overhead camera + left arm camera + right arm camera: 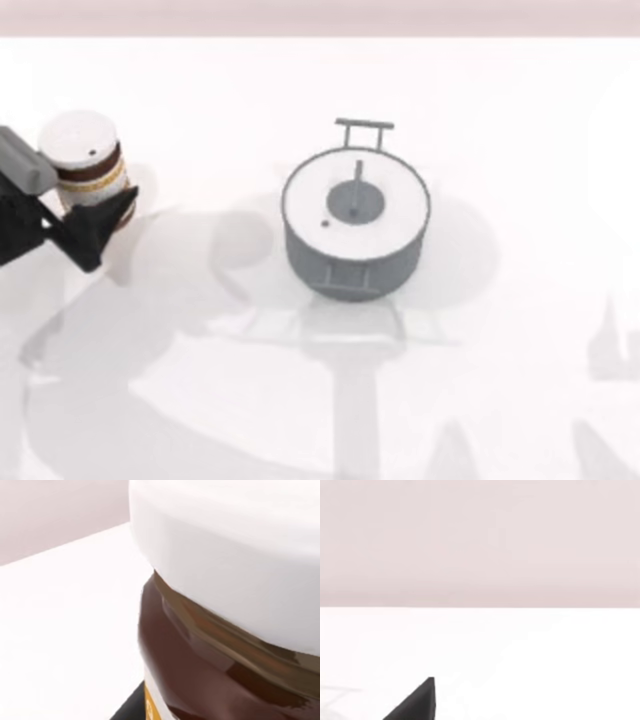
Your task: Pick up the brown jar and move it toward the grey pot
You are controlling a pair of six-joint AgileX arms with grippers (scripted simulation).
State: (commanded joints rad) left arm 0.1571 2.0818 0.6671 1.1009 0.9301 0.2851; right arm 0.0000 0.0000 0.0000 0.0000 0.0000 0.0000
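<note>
Claw (105, 215) of left arm at one brown jar (88, 160), one grey pot (356, 222) apart.

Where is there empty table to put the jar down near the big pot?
The table is bare between the jar and the pot, and also at the pot's right and in front of it. It is crowded only at the far left, where the left gripper sits at the jar. The right gripper shows only one dark tip.
</note>
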